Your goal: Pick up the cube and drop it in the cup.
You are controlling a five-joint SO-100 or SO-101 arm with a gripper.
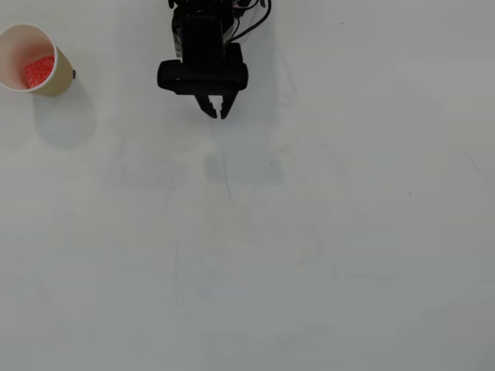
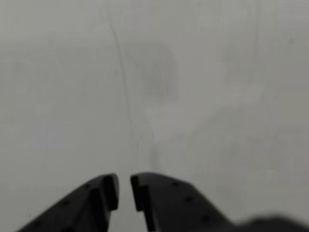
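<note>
At the far left corner of the white table (image 1: 309,255), as the overhead view shows it, the cube (image 1: 39,71) lies inside the cup (image 1: 58,83). The cube is small and red, speckled with white, with a rough foam-like surface, and it takes up only part of the cup's white interior, sitting toward the right side of the inside. The cup is a cream-white paper one with a tan outer wall and a round rim; it appears tipped in this view, its mouth facing up and left and its tan wall showing at the lower right. A faint shadow falls on the table just below it.

Near the middle of the top edge, well apart from the cup, the black gripper (image 1: 217,110) points down the view, holding nothing. In the wrist view its fingertips (image 2: 140,191) stand nearly together with only a narrow slit between them, over bare, lightly scuffed table.
</note>
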